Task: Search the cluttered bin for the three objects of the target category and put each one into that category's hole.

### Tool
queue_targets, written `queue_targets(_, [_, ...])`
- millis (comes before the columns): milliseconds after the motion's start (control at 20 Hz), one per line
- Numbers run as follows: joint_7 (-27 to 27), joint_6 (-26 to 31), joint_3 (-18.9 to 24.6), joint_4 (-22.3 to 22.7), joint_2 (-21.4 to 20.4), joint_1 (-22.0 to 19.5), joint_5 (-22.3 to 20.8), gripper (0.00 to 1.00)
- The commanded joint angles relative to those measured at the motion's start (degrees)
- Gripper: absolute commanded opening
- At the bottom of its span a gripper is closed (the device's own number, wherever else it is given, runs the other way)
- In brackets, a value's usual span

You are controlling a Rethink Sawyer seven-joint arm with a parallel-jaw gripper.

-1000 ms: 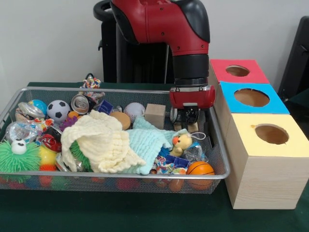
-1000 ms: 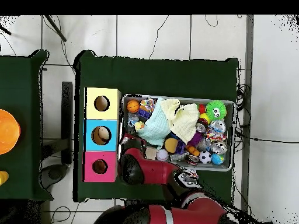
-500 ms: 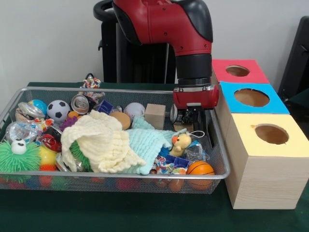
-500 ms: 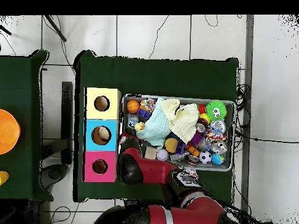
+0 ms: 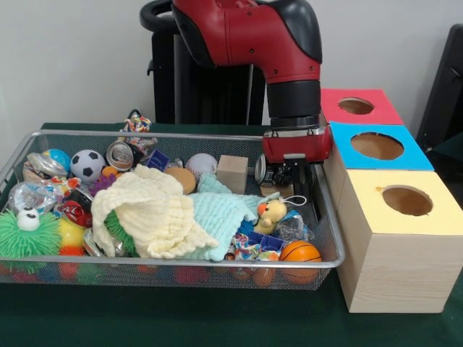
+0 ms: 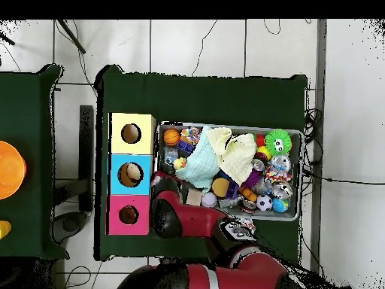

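The gripper (image 5: 291, 178) is seen low inside the wire bin (image 5: 173, 266) at the end nearest the three boxes, at about 3 o'clock of the bin in the front view; whether anything is held, or how its jaws stand, cannot be told, since the tips are lost in dark clutter behind the mesh. Which category is sought cannot be told either. In the overhead view an object is visible inside the hole of the blue box (image 5: 377, 147) — so one drop may be judged already made. Candidates lie close: a plush duck (image 5: 273, 213) just at 7 o'clock of the gripper, a wooden block (image 5: 232, 173) at 9 o'clock, a mini basketball (image 5: 299, 252) at 6 o'clock. The step is judged a search-and-grasp at this end; next, a target must be picked and lifted over the bin's rim to its hole — the cream cloth (image 5: 148, 210) may hide others
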Motion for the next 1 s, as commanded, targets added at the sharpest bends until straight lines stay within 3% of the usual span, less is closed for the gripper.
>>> queue_targets(50, [11.56, -7.55, -0.48, -3.19, 2.15, 0.17, 1.66, 0.0])
queue_targets(100, [11.05, -7.81, -0.85, -3.26, 2.14, 0.46, 1.89, 1.0])
queue_targets(350, [11.01, -8.48, -1.31, -3.17, 1.95, 0.66, 2.47, 1.0])
queue_targets(800, [6.36, -9.46, -7.96, -5.19, -0.63, 5.34, 3.39, 1.0])
queue_targets(1000, [6.82, -10.17, -8.84, -6.2, -0.43, 6.2, 2.71, 1.0])
